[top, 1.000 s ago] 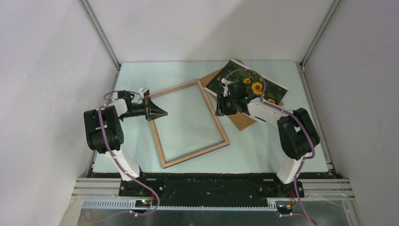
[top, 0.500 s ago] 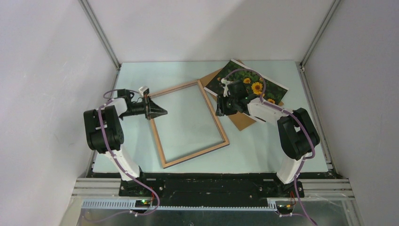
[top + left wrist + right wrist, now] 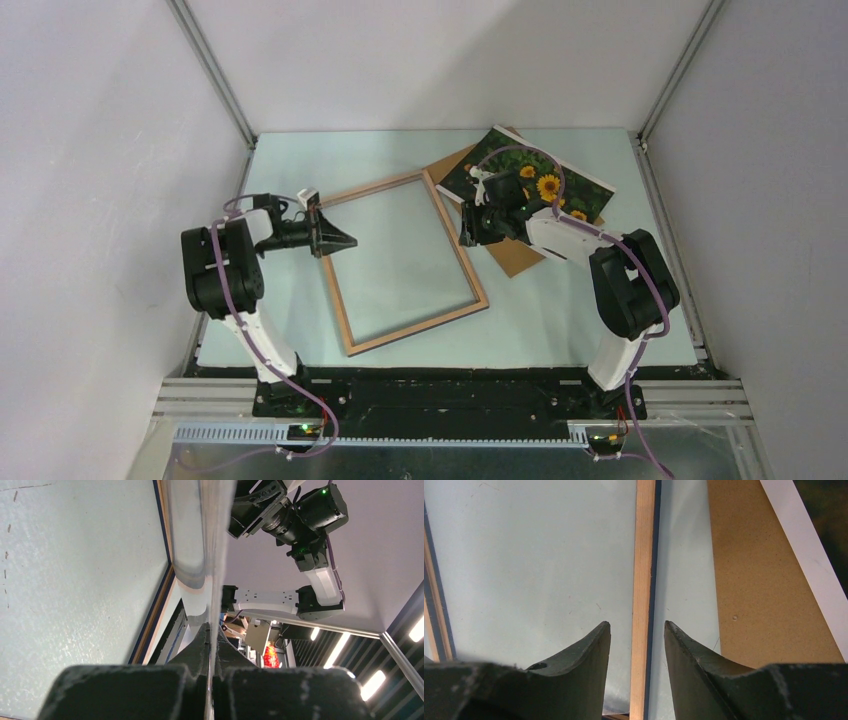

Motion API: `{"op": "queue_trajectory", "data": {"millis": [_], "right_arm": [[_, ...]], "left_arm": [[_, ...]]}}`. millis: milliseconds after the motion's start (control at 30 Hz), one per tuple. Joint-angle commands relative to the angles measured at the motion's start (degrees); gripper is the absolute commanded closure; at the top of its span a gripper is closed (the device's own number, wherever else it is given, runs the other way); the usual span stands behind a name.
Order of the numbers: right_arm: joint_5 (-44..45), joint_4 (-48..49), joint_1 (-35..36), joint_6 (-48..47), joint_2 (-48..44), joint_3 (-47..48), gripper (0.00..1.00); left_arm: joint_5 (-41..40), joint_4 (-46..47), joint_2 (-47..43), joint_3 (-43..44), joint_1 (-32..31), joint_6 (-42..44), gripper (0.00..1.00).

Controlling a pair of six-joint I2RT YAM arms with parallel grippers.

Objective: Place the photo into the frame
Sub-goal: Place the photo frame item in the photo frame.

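1. Seen from above, the frame lies light-wood face up at the centre of the pale green table, turned slightly askew. Only the table top shows through its opening.

2. The photo, sunflowers facing up, sits outside the frame at the upper right. It rests on a brown backing board, which sticks out below it and just beside the frame's right rail.

3. The left gripper reaches in from the left to the frame's left rail near its upper corner. In its wrist view the fingers are pressed together, with the thin edge of the clear pane running into the seam between them. It appears to be pinching the pane.

4. The right gripper hangs over the upper part of the frame's right rail. Its wrist view shows the jaws half spread, one finger on each side of the wooden rail. A gap shows on both sides and nothing is held.

5. In the same wrist view the board lies to the right of the rail. The photo's white border crosses the upper right corner.
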Motion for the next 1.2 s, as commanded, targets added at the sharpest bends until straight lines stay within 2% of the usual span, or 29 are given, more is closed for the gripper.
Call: {"op": "queue_trajectory", "data": {"millis": [0, 1167], "right_arm": [[0.7, 1.4, 0.3, -0.9, -2.1, -0.2, 0.52], [-0.7, 3.4, 0.5, -1.8, 3.8, -0.6, 0.58]], "left_arm": [[2.7, -0.4, 0.6, -0.9, -1.2, 1.6, 1.0], [5.8, -1.8, -0.4, -0.8, -1.3, 1.2, 1.0]]}}
